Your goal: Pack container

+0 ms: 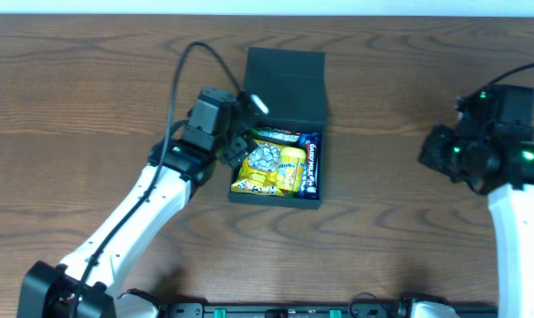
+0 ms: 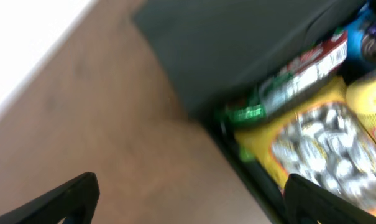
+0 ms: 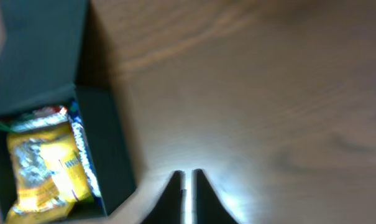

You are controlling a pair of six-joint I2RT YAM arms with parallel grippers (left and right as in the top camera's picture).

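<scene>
Box (image 1: 284,84): we see its lid up, snacks (image 1: 275,168) inside.
Left gripper (image 2: 191,183): spread wide at the box's edge.
Right gripper (image 3: 188,180): pinched closed, well apart.

Site: robotics lab bench | Basis: white-and-black left arm (image 1: 134,221) and right arm (image 1: 522,238) rising from near edge of wood-grain table (image 1: 72,88) | black mounting rail (image 1: 284,310) with green fittings along same edge | black cable (image 1: 180,75) | pale strip (image 1: 249,6) beyond far edge

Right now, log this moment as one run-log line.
container: lid open, snack packets inside | left gripper: open, at container's left wall | right gripper: shut, empty, off to container's right
</scene>
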